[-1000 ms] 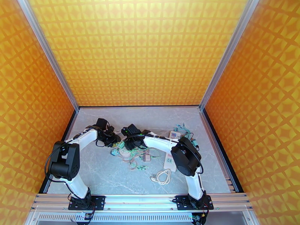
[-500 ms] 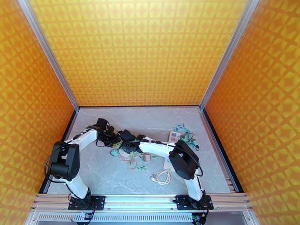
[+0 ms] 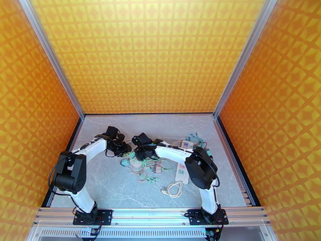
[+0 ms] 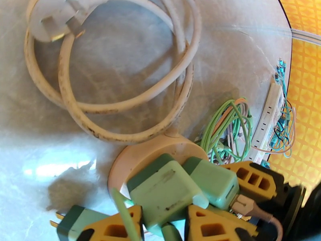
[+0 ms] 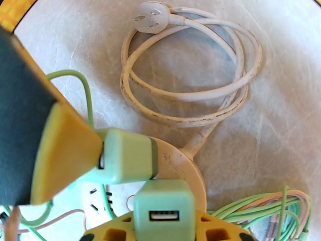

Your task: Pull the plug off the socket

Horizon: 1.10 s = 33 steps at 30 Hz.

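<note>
The table (image 3: 104, 185) is grey marbled stone, between orange patterned walls (image 3: 148, 57). The left pincer (image 4: 162, 215) is clenched on a green plug (image 4: 164, 189) and the right pincer (image 5: 162, 231) on a second green plug (image 5: 162, 203). Both plugs are over the round socket (image 5: 178, 165) just below the fingers. The long white power strip (image 3: 181, 172) lies well apart, right of the right pincer. Compared with half a second ago, the right pincer is slightly more to the right.
</note>
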Each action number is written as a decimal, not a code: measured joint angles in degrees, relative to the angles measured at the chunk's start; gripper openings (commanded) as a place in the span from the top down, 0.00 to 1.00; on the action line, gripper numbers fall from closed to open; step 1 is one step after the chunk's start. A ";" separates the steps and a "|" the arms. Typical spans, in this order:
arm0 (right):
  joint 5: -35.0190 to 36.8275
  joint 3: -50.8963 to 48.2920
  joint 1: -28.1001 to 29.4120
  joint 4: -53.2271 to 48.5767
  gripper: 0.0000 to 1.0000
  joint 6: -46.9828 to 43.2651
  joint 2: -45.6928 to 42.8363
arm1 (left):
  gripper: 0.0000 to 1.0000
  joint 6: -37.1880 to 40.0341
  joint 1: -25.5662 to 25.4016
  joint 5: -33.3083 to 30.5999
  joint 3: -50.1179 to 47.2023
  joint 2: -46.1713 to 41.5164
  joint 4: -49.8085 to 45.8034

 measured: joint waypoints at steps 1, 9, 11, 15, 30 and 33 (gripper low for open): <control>-0.28 0.00 0.00 0.02 0.90 0.13 0.00 | 0.74 -0.04 -0.07 -0.09 0.00 0.00 0.13; 7.78 0.63 4.04 -1.03 0.90 -2.71 0.00 | 0.74 -0.39 -0.09 -0.33 0.42 0.22 -0.33; 11.41 0.96 5.68 -1.49 0.90 -3.67 0.11 | 0.74 -0.37 -0.09 -0.39 0.57 0.28 -0.66; 16.85 1.42 7.80 -1.86 0.90 -4.11 0.59 | 0.74 -0.28 -0.09 -0.28 0.68 0.39 -0.96; 6.95 1.07 2.51 -1.62 0.90 -2.03 0.02 | 0.74 -0.39 -0.33 -0.66 0.87 0.61 -0.37; 2.40 0.72 0.39 -1.29 0.90 -0.85 0.00 | 0.74 -0.39 -0.72 -0.85 1.03 0.85 0.42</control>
